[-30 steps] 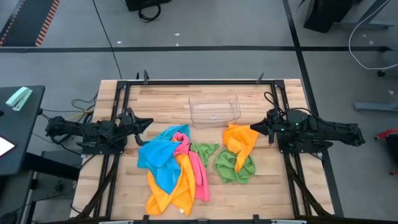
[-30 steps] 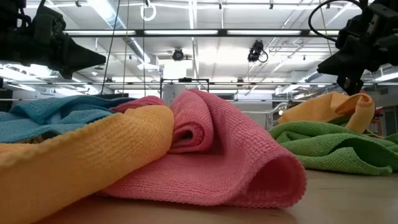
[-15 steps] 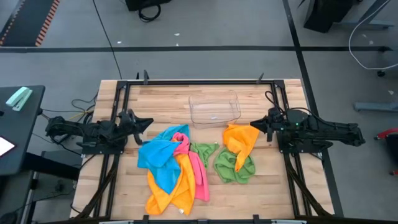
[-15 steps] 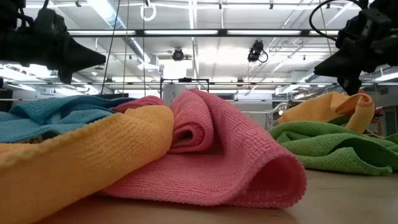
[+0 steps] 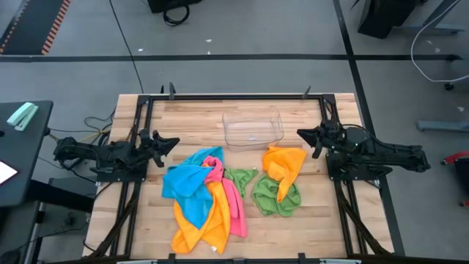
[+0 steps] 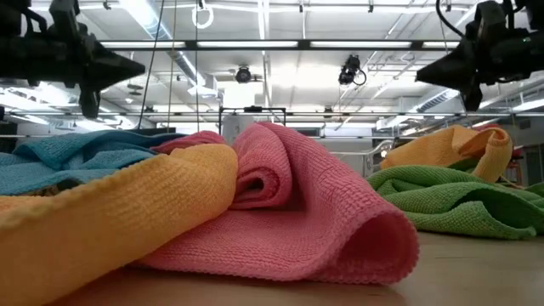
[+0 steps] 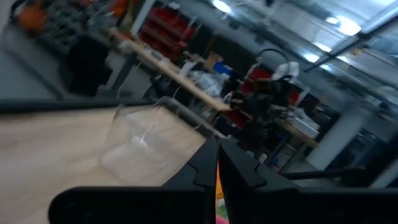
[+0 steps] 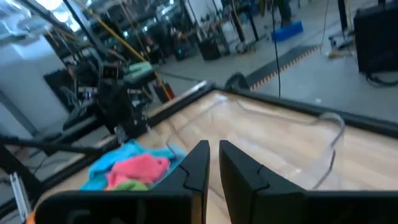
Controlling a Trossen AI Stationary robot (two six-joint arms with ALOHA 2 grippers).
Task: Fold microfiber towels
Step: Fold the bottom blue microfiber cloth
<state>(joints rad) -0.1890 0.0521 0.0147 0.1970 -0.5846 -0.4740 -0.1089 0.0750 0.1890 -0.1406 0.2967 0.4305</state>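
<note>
While the microfiber towels (image 5: 220, 192) lie crumpled mid-desk between both arms, the nearly closed, empty right hand (image 5: 302, 135) hovers just beside the orange one (image 5: 283, 163); left hand (image 5: 173, 141) closed, by the blue

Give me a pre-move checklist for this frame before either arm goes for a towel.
1. Left gripper empty and clear of the pile: ok, shut, holding nothing, raised at the table's left side.
2. Right gripper empty: ok, fingers nearly together, nothing between them, raised beside the orange towel.
3. Towels unfolded: ok, all crumpled; the blue towel, pink towel and a second orange one overlap in one heap.
4. Green towel free to lift: not ok, the orange towel lies partly on it.
5. Clear plastic tray out of the way: ok, behind the towels, apart from them.
</note>
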